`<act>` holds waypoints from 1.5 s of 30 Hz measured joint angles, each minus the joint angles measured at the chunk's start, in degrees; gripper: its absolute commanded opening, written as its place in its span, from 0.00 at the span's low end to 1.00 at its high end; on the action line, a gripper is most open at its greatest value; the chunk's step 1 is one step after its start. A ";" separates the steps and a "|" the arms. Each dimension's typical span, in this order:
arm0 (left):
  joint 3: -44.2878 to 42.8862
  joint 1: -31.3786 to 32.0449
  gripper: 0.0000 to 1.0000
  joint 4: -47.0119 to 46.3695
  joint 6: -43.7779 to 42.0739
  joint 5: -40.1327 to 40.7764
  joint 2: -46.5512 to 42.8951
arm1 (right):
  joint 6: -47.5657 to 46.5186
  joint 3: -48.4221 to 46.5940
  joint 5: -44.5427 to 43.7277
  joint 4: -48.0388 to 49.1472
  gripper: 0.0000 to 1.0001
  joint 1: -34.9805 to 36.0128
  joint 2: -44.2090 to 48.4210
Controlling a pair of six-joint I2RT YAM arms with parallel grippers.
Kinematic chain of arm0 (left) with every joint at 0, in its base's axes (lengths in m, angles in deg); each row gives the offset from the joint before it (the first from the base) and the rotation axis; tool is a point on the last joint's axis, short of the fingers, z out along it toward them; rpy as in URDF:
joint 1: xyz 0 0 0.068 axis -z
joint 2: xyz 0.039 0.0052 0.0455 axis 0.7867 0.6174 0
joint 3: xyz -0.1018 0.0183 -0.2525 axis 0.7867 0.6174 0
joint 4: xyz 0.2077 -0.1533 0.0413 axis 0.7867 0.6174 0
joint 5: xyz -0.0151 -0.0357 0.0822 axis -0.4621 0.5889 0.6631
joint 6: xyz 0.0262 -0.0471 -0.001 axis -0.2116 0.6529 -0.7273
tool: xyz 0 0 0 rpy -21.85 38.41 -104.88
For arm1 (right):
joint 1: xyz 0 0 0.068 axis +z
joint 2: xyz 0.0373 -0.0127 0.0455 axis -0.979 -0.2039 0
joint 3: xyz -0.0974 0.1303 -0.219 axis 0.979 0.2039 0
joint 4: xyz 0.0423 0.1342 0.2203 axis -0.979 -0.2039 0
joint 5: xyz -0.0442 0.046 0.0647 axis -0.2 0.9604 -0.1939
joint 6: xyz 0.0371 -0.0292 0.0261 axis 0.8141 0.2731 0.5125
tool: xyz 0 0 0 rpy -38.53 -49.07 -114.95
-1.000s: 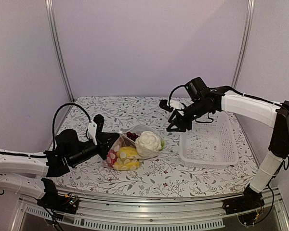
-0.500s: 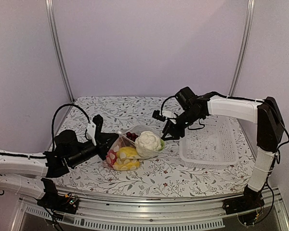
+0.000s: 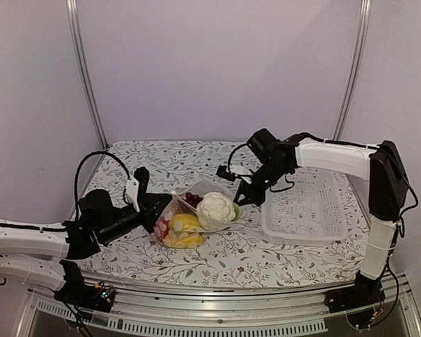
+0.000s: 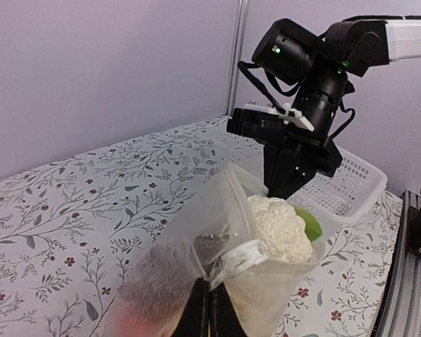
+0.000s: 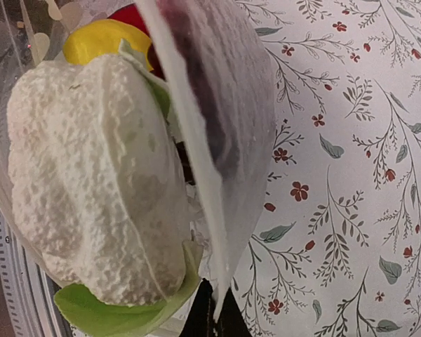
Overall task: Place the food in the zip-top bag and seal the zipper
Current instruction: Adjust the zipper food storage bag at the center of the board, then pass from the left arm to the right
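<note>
We see the left fingers (image 4: 198, 316) pressed together on a fold of the zip-top bag (image 3: 170, 210); only their tips show in the wrist view. The bag lies on the worktop (image 3: 266, 256), mouth open toward the right arm. Inside: a reddish piece (image 3: 160, 226) blurred by film, yellow pieces (image 3: 184, 225), the grape bunch (image 3: 192, 199), and the cauliflower (image 3: 217, 207) at the mouth. We cannot make out the zipper. The right fingers (image 5: 200, 323) look closed on the bag's far rim, mostly cut off at the frame bottom. The white basket (image 3: 303, 237) sits just right.
</note>
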 measured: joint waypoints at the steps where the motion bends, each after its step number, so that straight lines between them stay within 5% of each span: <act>1: 0.00 0.00 0.00 0.04 0.02 0.04 -0.17 | 0.44 -0.96 -0.02 -2.16 0.00 0.00 0.74; 9: 1.97 0.00 0.00 -3.21 0.68 0.28 1.27 | 4.46 -11.30 0.46 -14.99 0.00 0.09 10.54; 16: 0.31 0.00 0.00 -4.79 1.11 -1.88 6.05 | 5.44 -12.92 -1.14 -18.91 0.06 0.09 7.61; 21: -0.07 0.00 0.00 -6.45 1.42 -2.32 6.03 | 5.01 -13.88 -6.62 -20.57 0.42 -0.24 6.29; 31: -1.90 0.00 0.00 -7.72 3.04 -2.36 11.17 | 2.05 -12.24 -7.26 -18.14 0.43 1.77 12.72; 39: -2.23 0.02 0.00 -7.45 4.11 -2.38 11.13 | -0.85 -2.34 -5.79 -13.29 0.58 12.20 16.50; 45: -2.27 0.09 0.00 -7.63 4.66 -3.23 11.15 | -0.13 -4.33 -7.61 -9.55 0.62 15.82 12.83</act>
